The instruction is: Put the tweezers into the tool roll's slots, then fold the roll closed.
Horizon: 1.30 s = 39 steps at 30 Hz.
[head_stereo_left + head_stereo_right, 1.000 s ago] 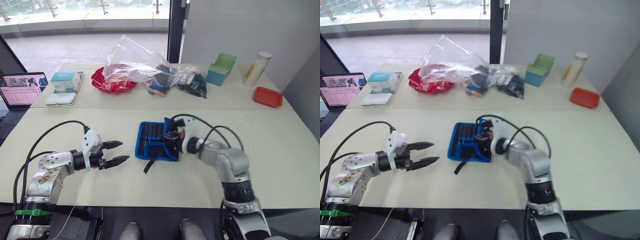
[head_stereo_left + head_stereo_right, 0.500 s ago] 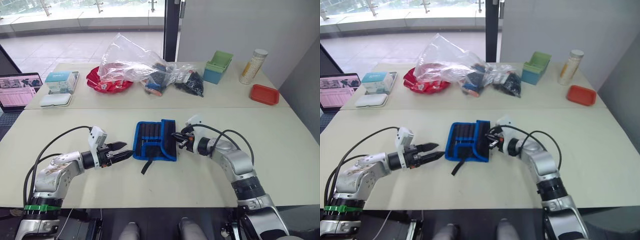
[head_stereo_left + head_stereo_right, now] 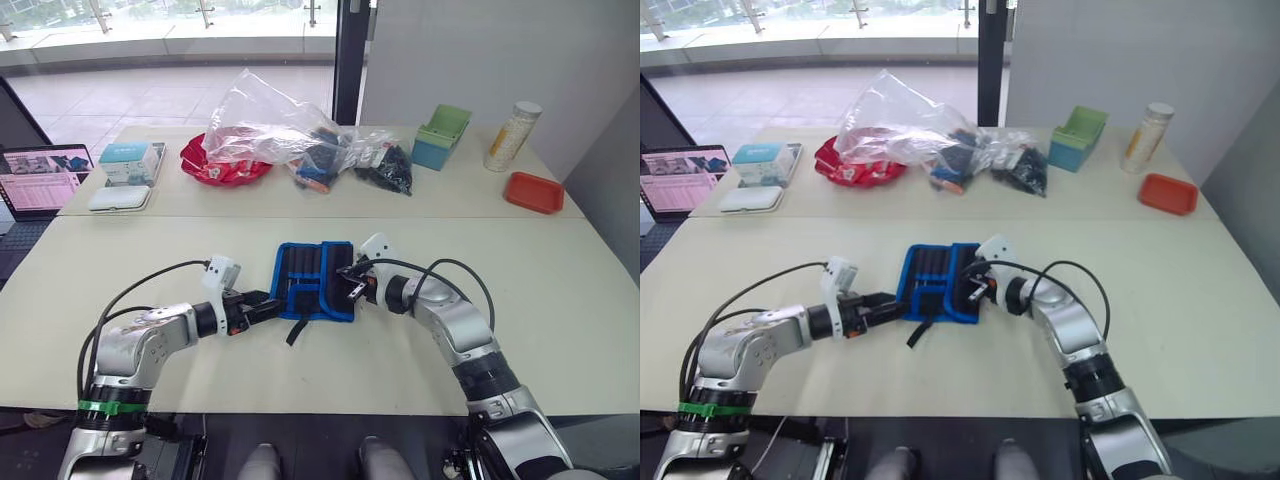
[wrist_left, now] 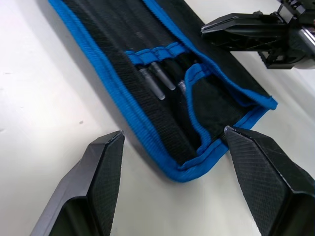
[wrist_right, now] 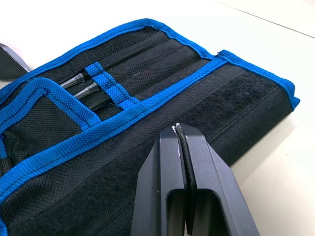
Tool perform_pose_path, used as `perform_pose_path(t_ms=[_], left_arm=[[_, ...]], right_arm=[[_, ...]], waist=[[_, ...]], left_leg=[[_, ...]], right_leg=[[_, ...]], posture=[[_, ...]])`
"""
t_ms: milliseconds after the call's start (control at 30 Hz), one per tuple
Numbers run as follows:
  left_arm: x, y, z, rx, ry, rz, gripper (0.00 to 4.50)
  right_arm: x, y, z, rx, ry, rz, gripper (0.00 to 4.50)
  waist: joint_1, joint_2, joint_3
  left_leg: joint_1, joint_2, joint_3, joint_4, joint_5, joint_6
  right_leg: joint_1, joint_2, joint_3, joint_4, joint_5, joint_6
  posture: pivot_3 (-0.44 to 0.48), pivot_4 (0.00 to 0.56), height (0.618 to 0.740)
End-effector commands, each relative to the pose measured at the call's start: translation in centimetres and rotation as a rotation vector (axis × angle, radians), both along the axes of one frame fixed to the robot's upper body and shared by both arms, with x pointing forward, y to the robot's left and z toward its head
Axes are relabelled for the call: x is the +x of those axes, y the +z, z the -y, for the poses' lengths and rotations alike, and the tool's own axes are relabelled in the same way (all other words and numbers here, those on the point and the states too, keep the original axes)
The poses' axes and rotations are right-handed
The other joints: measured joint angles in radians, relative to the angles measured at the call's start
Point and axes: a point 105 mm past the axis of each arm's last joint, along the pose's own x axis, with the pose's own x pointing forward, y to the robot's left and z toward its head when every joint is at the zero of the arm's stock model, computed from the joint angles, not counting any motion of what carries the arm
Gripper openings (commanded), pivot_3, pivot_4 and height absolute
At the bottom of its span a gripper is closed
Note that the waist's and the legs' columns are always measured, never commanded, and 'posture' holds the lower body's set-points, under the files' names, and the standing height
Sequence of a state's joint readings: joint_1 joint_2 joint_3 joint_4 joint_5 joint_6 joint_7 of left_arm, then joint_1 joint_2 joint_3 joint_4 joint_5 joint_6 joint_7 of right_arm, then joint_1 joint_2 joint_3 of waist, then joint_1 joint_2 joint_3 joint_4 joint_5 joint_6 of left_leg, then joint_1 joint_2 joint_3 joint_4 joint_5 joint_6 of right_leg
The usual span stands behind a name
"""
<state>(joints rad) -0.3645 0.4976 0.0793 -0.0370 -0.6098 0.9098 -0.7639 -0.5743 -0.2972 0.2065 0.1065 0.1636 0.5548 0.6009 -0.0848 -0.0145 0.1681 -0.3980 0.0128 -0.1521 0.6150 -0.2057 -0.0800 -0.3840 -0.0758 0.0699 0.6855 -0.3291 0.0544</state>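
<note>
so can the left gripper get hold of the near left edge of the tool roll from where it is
Probably yes. The left gripper is open, its fingers straddling the blue-bordered corner of the tool roll. The right gripper, shut, sits at the roll's opposite edge, out of its way.

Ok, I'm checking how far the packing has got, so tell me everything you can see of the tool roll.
The tool roll is black woven fabric edged in bright blue, lying flat on the cream table between the two grippers. Its right flap is folded over, with blue binding running across the middle. Metal tweezers sit in its slots. A thin black strap trails from its near edge. The left gripper, open, straddles one end; the right gripper, shut, rests at the folded flap.
</note>
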Motion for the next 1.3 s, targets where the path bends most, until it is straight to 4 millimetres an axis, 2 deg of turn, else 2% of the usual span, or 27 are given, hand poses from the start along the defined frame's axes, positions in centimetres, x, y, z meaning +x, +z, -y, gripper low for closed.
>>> perform_pose_path(t_ms=[33, 167, 200, 267, 433, 533, 767, 1000, 1133, 1267, 1300], left_arm=[[0.4, 1.0, 1.5, -0.073, -0.018, -0.02, 3.47], [1.1, 1.6, 1.0, -0.106, 0.025, -0.017, 3.47], [1.4, 1.8, 0.7, -0.111, 0.043, -0.013, 3.04], [1.8, 2.0, 0.2, -0.121, 0.071, -0.006, 2.68], [3.1, 3.0, -1.8, -0.156, 0.177, 0.007, 1.04], [3.2, 3.0, -2.2, -0.15, 0.185, 0.007, 0.02], [2.4, 2.7, -1.3, -0.159, 0.141, -0.009, 0.02], [2.4, 2.5, -1.9, -0.144, 0.165, -0.015, 0.02], [2.3, 2.5, -2.1, -0.134, 0.165, -0.009, 1.14], [2.3, 1.8, -2.8, -0.105, 0.198, -0.028, 2.46], [2.3, 1.6, -2.9, -0.102, 0.202, -0.035, 2.46]], right_arm=[[-0.4, -0.8, -0.1, -0.015, -0.005, -0.028, 0.04], [-0.4, -0.7, 0.1, -0.017, -0.01, -0.027, 0.04], [-0.4, -0.7, 0.2, -0.017, -0.013, -0.028, 0.0], [-0.4, -0.8, 0.3, -0.018, -0.018, -0.03, 0.0], [-0.5, -1.1, 0.5, -0.025, -0.023, -0.035, 0.0], [-0.5, -1.1, 0.5, -0.026, -0.024, -0.036, 0.0], [-0.7, -1.2, 0.1, -0.028, -0.016, -0.038, 0.0], [-0.7, -1.3, 0.2, -0.028, -0.023, -0.039, 0.0], [-0.7, -1.3, 0.3, -0.029, -0.026, -0.039, 0.0], [-0.8, -1.4, 0.3, -0.026, -0.029, -0.044, 0.0], [-0.8, -1.4, 0.3, -0.025, -0.028, -0.046, 0.0]], waist=[[0.003, 0.0, 0.0], [0.002, 0.0, 0.0], [0.001, 0.0, 0.0], [0.002, 0.0, 0.0], [0.007, 0.0, 0.0], [0.008, 0.0, 0.0], [0.01, 0.0, 0.0], [0.012, 0.0, 0.0], [0.012, 0.0, 0.0], [0.012, 0.0, 0.0], [0.012, 0.0, 0.0]], left_leg=[[0.0, 0.0, 0.0, 0.0, 0.0, 0.0], [0.0, 0.0, 0.0, 0.0, 0.0, 0.0], [0.0, 0.0, 0.0, 0.0, 0.0, 0.0], [0.0, 0.0, 0.0, 0.0, 0.0, 0.0], [0.0, 0.0, 0.0, 0.001, 0.0, -0.001], [0.0, 0.0, 0.0, 0.001, 0.0, -0.001], [0.0, 0.0, 0.0, 0.001, 0.001, -0.001], [0.0, 0.0, 0.0, 0.001, 0.001, -0.001], [0.0, 0.0, 0.0, 0.001, 0.001, -0.002], [0.0, 0.0, 0.0, 0.001, 0.001, -0.002], [0.0, 0.0, 0.0, 0.001, 0.001, -0.002]], right_leg=[[0.0, 0.0, 0.0, 0.0, 0.0, 0.0], [0.0, 0.0, 0.0, 0.0, 0.0, 0.0], [0.0, 0.0, 0.0, 0.0, 0.0, 0.0], [0.0, 0.0, 0.0, 0.001, 0.0, 0.0], [0.0, 0.0, 0.0, 0.001, 0.0, 0.0], [0.0, 0.0, 0.0, 0.001, 0.0, 0.0], [0.0, 0.0, 0.0, 0.001, 0.0, 0.0], [0.0, 0.0, 0.0, 0.001, 0.0, 0.0], [0.0, 0.0, 0.0, 0.001, 0.0, 0.0], [0.0, 0.0, 0.0, 0.001, 0.0, 0.0], [0.0, 0.0, 0.0, 0.001, 0.0, 0.0]], posture=[[0.0, 0.15, 0.74], [0.0, 0.15, 0.74], [0.0, 0.15, 0.74], [0.0, 0.15, 0.74], [0.0, 0.15, 0.74], [0.0, 0.15, 0.74], [0.0, 0.15, 0.74], [0.0, 0.15, 0.74], [0.0, 0.15, 0.74], [0.0, 0.15, 0.74], [0.0, 0.15, 0.74]])
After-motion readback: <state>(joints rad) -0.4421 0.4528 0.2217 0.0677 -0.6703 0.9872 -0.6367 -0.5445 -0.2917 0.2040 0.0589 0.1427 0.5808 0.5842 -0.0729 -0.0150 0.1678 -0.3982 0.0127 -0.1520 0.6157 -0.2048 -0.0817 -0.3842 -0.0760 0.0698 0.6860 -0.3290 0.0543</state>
